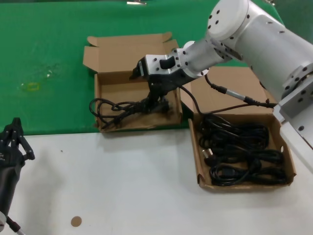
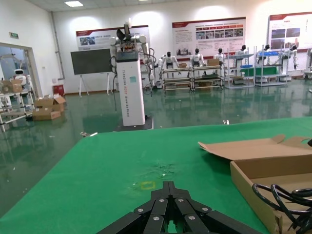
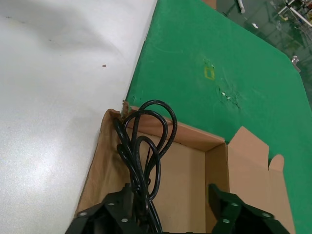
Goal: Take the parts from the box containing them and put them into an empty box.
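The box with the parts (image 1: 197, 161) lies at the right and holds several coiled black cables (image 1: 239, 152). The other box (image 1: 139, 126), with a ragged front edge, lies at the middle back and holds one black cable bundle (image 1: 117, 108). My right gripper (image 1: 159, 100) hangs low over this box, open. In the right wrist view the gripper (image 3: 168, 192) has its fingers wide apart, with the cable (image 3: 144, 146) lying on the box floor (image 3: 187, 170) beside one finger. My left gripper (image 1: 14, 128) is parked at the front left, shut and empty; the left wrist view shows it too (image 2: 168, 185).
Both boxes have lids folded open at the back (image 1: 127, 49). A green mat (image 1: 49, 49) covers the far half of the table, and the near half is white (image 1: 122, 186). A small brown disc (image 1: 76, 221) lies near the front edge.
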